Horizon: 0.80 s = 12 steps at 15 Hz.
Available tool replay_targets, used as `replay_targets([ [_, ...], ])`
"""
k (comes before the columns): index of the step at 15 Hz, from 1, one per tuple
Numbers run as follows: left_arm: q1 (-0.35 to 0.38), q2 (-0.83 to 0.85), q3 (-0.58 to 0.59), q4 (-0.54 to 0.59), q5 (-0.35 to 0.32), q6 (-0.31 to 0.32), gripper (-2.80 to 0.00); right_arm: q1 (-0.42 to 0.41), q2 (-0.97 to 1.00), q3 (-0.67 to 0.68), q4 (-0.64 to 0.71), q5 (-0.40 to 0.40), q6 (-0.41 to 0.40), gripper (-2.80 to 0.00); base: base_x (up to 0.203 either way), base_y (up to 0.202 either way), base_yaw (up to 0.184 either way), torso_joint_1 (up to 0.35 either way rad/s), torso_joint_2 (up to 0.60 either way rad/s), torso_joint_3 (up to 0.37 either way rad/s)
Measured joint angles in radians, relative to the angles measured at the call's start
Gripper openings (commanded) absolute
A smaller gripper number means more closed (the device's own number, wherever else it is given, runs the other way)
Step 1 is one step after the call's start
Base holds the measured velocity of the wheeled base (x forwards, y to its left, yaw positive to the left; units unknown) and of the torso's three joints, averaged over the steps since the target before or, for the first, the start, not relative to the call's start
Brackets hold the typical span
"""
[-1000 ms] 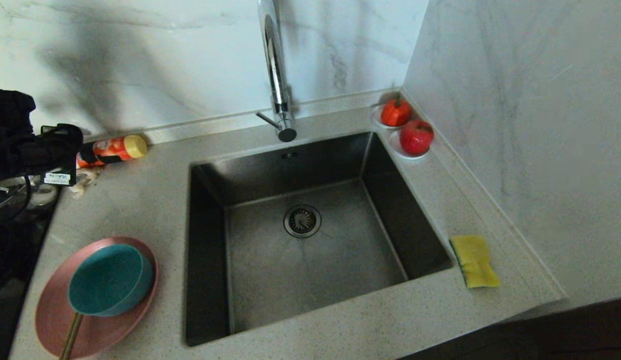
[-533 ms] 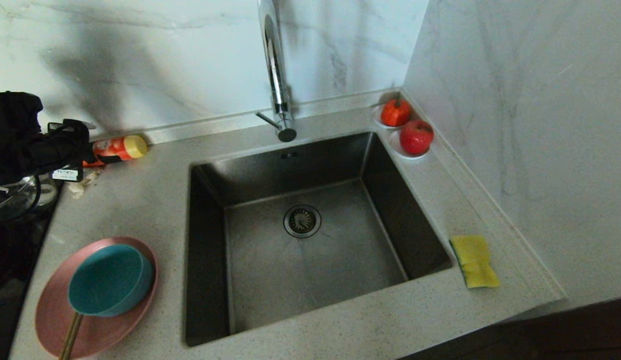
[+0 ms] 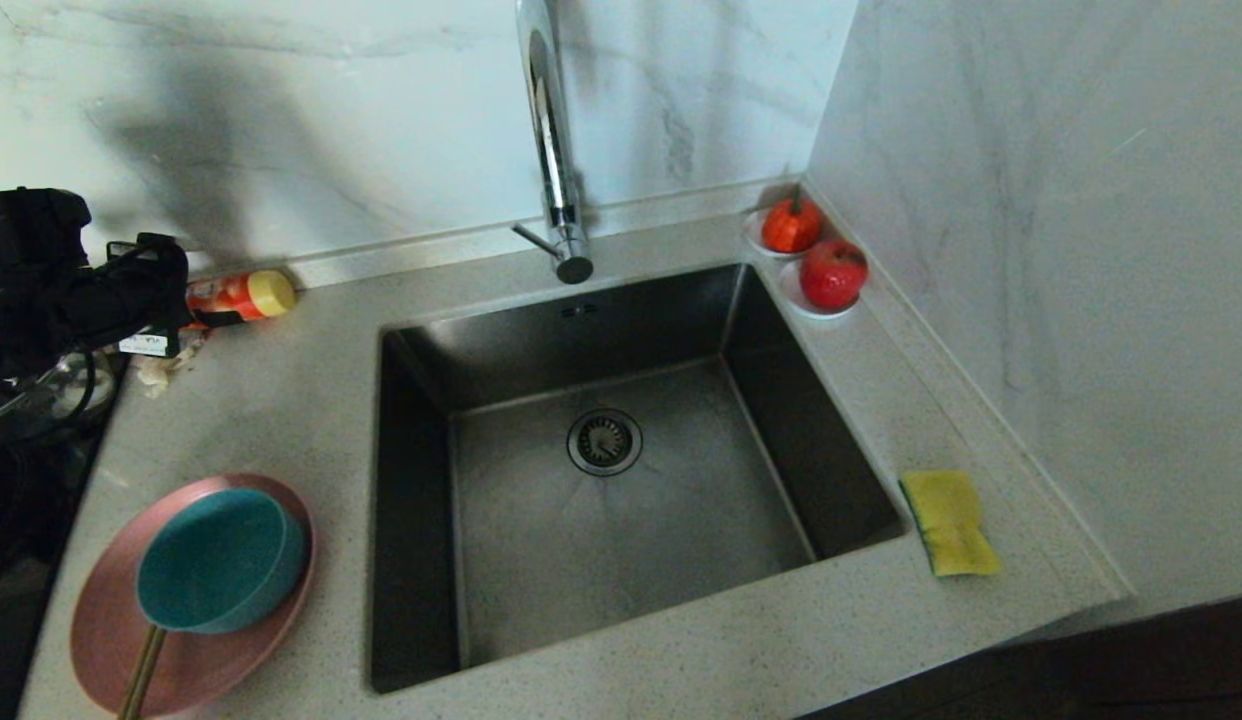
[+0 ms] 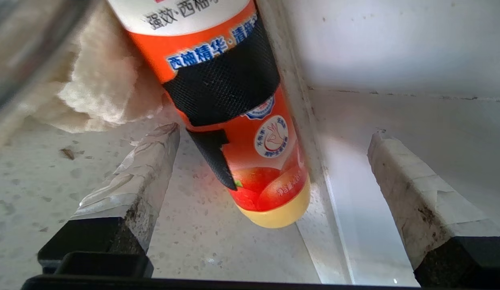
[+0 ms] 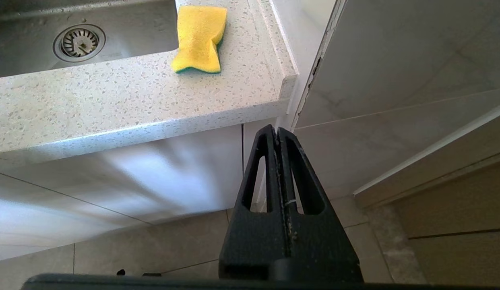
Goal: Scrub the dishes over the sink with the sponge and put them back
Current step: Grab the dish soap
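The pink plate (image 3: pixel 101 640) sits on the counter's front left, with the teal bowl (image 3: pixel 221 558) and a wooden stick (image 3: pixel 141 672) on it. On the counter to the right of the sink (image 3: pixel 541 340) lies the yellow sponge (image 3: pixel 949 522) (image 5: pixel 199 38). My left gripper (image 3: pixel 171 315) (image 4: pixel 274 135) hovers open at the back left, its taped fingers (image 4: pixel 153 161) on either side of the cap end of a lying orange bottle (image 3: pixel 236 297) (image 4: pixel 250 121), not touching it. My right gripper (image 5: pixel 277 131) is shut on nothing, parked below the counter's front edge.
A chrome tap (image 3: pixel 551 140) rises behind the sink, which has a drain strainer (image 3: pixel 604 441). Two saucers with red fruit (image 3: pixel 831 272) stand at the back right corner. A glass jug (image 3: pixel 31 395) and a crumpled white cloth (image 3: pixel 166 370) are under my left arm. A marble wall (image 3: pixel 1031 250) closes the right side.
My left hand has crept a little to the right, closer to the orange bottle. Nothing else has moved.
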Motion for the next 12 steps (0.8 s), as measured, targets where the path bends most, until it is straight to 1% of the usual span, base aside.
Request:
replay_targets([
  [2, 0.0, 0.005, -0.007, -0.028, -0.041, 0.0, 0.0, 0.0, 0.0, 0.001, 0.0, 0.0, 0.0, -2.8, 0.0, 0.0, 0.0, 0.0, 0.0, 0.0],
  [5, 0.001, 0.018, -0.023, -0.044, -0.061, -0.003, 0.0, 0.0, 0.0, 0.0, 0.0, 0.0, 0.001, -2.8, 0.0, 0.0, 0.0, 0.0, 0.0, 0.0],
  [8, 0.001, 0.034, -0.036, -0.045, -0.069, -0.005, 0.0, 0.0, 0.0, 0.001, 0.0, 0.0, 0.0, -2.8, 0.0, 0.0, 0.0, 0.0, 0.0, 0.0],
  [12, -0.001, 0.043, -0.025, -0.042, -0.071, -0.007, 0.0, 0.0, 0.0, 0.001, 0.0, -0.001, 0.001, -2.8, 0.0, 0.0, 0.0, 0.0, 0.0, 0.0],
])
